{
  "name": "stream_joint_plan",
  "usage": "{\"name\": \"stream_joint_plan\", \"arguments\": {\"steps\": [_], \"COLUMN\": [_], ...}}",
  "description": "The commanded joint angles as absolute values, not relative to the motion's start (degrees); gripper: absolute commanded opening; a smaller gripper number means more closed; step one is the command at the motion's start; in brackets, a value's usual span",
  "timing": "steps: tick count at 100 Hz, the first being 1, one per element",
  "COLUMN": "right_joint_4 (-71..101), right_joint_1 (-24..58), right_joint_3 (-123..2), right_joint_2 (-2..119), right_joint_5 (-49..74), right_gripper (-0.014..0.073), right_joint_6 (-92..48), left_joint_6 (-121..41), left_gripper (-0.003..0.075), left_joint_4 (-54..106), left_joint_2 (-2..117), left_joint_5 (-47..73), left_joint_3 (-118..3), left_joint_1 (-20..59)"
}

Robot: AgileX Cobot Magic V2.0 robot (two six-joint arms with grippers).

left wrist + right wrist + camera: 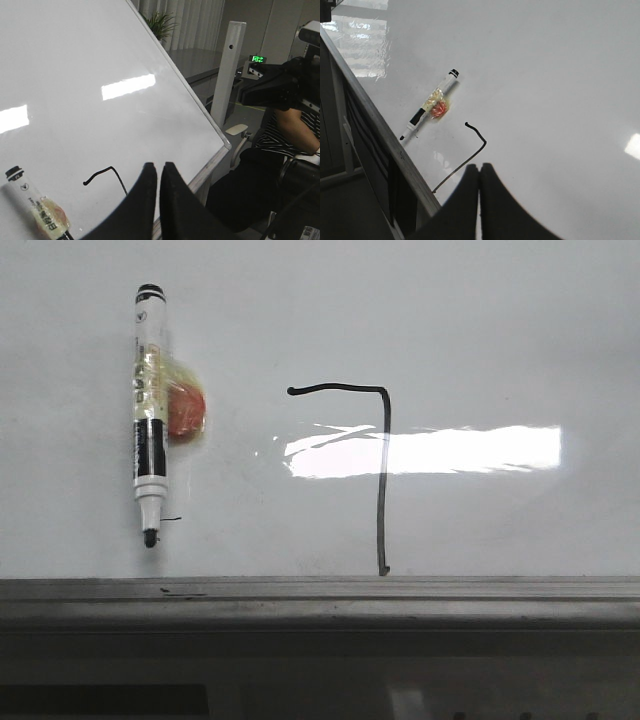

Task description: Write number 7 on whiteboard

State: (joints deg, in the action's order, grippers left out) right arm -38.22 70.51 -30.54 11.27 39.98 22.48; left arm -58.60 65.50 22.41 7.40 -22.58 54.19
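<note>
Claw [479, 172] hiding number 7 [465, 160] partly

The whiteboard [500, 330] bears the number 7 [381, 480] and a marker [149, 410].

In the left wrist view, pale curtains [185, 20] hang at the far side behind a leafy green plant [159, 22], with a grey desk [200, 62] nearby, a white post [227, 70] and a seated person in a striped shirt [285, 135]
</note>
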Motion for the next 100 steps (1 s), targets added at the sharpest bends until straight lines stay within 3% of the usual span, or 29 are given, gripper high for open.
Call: {"name": "stream_joint_plan", "arguments": {"steps": [1, 21, 42, 62, 86, 100], "right_joint_4": [-40.62, -40.62, -40.62, -40.62, -40.62, -40.62], "right_joint_1": [70.18, 70.18, 70.18, 70.18, 70.18, 70.18], "right_joint_3": [-31.96, -31.96, -31.96, -31.96, -31.96, -31.96], "right_joint_2": [11.93, 11.93, 11.93, 11.93, 11.93, 11.93], "right_joint_5": [36.49, 36.49, 36.49, 36.49, 36.49, 36.49], "right_gripper": [-0.0043, -0.0043, -0.0043, -0.0043, -0.0043, -0.0043], "right_joint_6": [22.52, 22.52, 22.52, 22.52, 22.52, 22.52], "left_joint_6": [-58.57, -55.14, -19.13, -9.16, -6.70, -6.70], "left_gripper": [-0.0020, -0.0020, -0.0020, -0.0020, -0.0020, -0.0020], "left_joint_4": [66.91, 50.64, 15.88, 7.35, 5.11, 5.22], "left_joint_2": [22.35, 16.73, 9.72, 4.38, 1.90, -0.40], "left_joint_5": [5.16, -1.53, -6.32, -6.61, 12.94, 13.51], "left_joint_3": [-23.02, -16.43, -4.26, 1.37, 1.37, 1.37], "left_joint_1": [54.07, 45.77, 27.24, 20.47, 16.81, 13.95]}}
